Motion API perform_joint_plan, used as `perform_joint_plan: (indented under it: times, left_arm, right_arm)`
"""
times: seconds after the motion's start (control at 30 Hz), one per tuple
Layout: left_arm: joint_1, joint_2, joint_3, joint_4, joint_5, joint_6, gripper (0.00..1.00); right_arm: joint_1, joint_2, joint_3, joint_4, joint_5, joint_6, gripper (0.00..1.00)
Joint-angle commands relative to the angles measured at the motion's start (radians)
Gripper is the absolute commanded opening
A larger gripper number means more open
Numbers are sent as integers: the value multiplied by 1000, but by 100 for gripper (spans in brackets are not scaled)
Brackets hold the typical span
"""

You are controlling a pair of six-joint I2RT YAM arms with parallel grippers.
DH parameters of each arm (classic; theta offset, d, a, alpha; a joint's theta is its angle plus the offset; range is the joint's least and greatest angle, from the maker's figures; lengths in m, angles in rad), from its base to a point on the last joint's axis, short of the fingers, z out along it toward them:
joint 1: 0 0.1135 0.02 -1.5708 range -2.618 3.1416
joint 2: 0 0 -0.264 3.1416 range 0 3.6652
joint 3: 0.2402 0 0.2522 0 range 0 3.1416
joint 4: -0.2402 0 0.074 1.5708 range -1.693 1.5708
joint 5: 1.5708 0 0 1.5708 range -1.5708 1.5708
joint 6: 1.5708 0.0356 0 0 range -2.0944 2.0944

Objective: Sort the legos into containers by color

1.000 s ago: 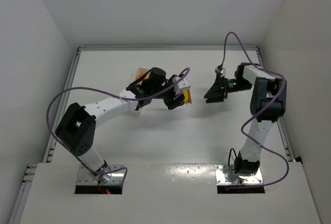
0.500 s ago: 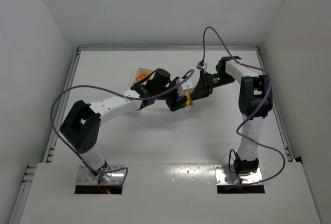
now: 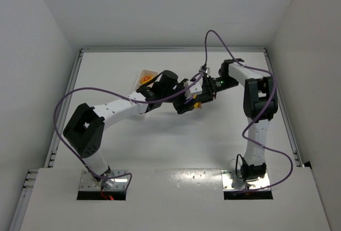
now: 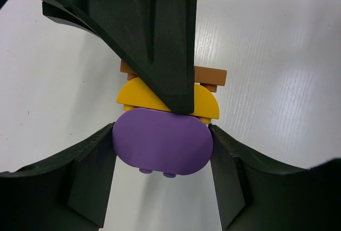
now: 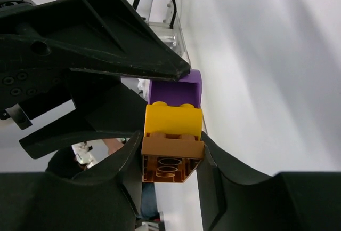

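In the top view, the left gripper (image 3: 185, 104) and right gripper (image 3: 201, 93) meet at centre frame above the table (image 3: 160, 145), with a small stack of chunky plastic legos (image 3: 196, 103) between them. The long white plastic tray (image 3: 139, 74) lies upper left, with something orange inside. In the left wrist view, its jaws clamp the rounded purple block (image 4: 162, 140) at bottom centre. In the right wrist view, its jaws grip the brown-orange block (image 5: 171, 148), with the yellow block (image 5: 173, 118) just above it. Sorting looks barely begun: these three are joined and not yet in the tray.

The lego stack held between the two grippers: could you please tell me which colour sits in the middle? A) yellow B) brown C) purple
A: the yellow lego sits between the purple lego, clamped by the left gripper, and the brown lego, clamped by the right gripper.
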Motion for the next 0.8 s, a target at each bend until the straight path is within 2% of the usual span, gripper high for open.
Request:
perform_joint_plan:
  times: [0.0,0.2,0.4,0.57,0.77]
  left_arm:
    - [0,-5,-7,31,12,-18,28]
    - [46,-65,-75,40,-13,-9,28]
    - [138,-140,-134,-6,-74,9,28]
    - [248,-250,-144,-78,-167,-116,28]
    - [291,-332,-225,-130,-292,-161,27]
  right_arm:
    - [-9,-44,17,-26,-24,-70,1]
    - [-69,-116,-30,-26,-15,-70,0]
    - [-155,-190,-78,-3,-6,-70,0]
    - [-184,-250,-112,20,15,-58,0]
    - [-184,-303,-139,105,45,22,0]
